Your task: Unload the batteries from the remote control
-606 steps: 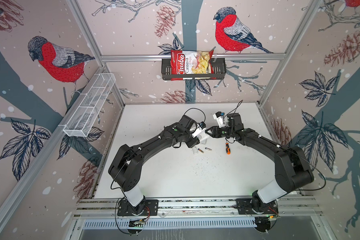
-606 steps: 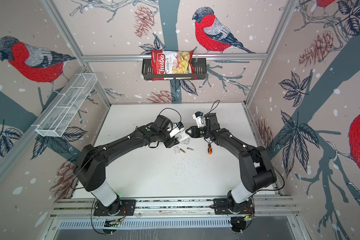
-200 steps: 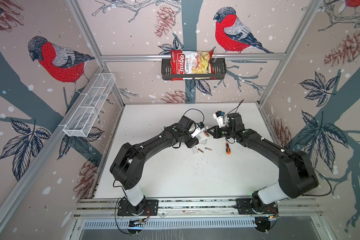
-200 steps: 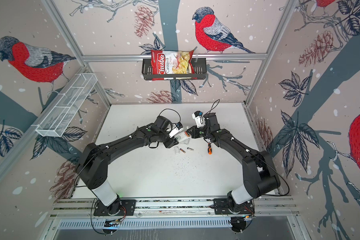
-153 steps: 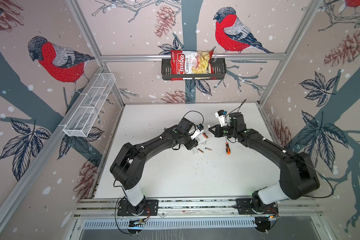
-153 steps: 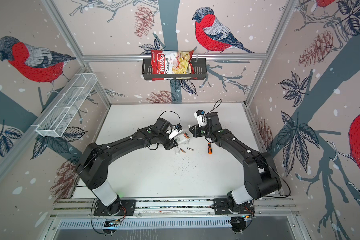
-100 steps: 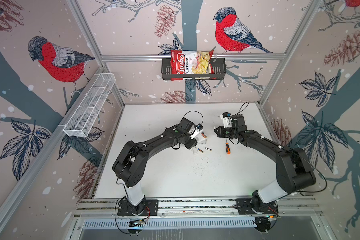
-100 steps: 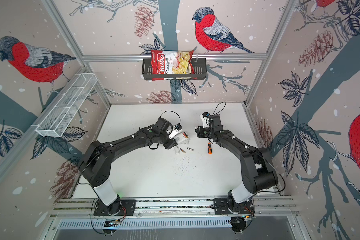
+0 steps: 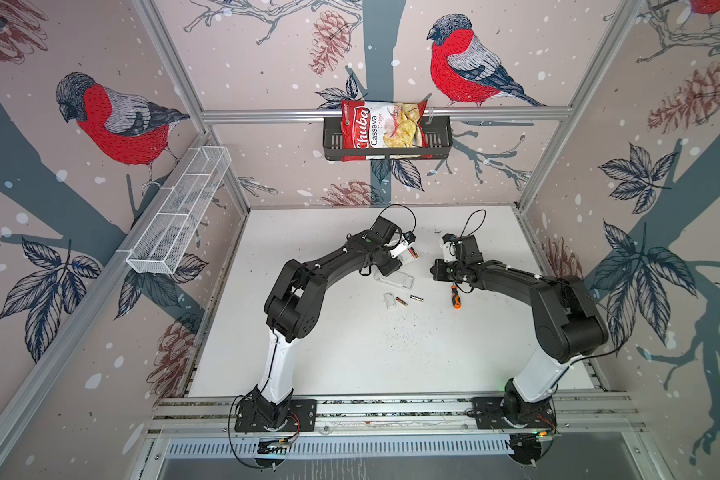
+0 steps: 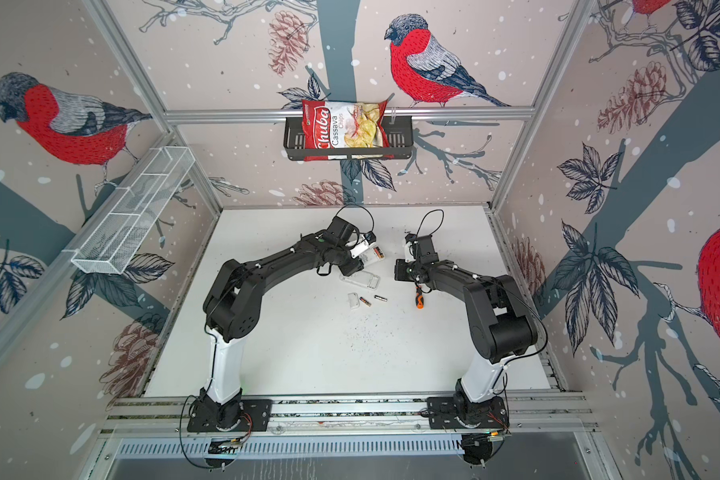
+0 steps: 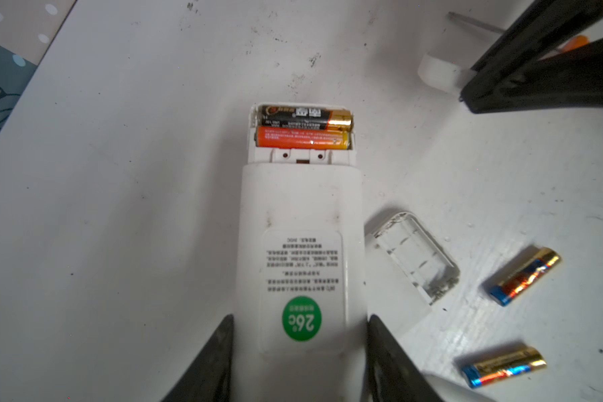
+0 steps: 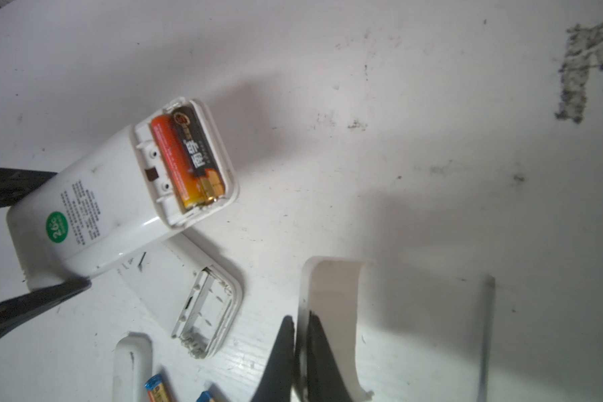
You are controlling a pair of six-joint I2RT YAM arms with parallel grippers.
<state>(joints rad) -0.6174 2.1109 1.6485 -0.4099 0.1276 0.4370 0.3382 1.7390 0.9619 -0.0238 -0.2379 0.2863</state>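
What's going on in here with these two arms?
The left gripper holds a white remote with its battery bay open; a black battery and an orange battery are not yet taken out. The right gripper is pinched shut on a white battery cover. A second remote lies emptied on the table, two loose batteries beside it.

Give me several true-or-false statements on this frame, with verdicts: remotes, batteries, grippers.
1. The left gripper holds the white rectangular remote control. True.
2. Its open compartment is empty. False: a black battery and an orange-red battery sit inside.
3. Two gold-and-blue batteries lie loose on the white table. True.
4. The right gripper is open and empty. False: it is shut on a curved white plastic battery cover.
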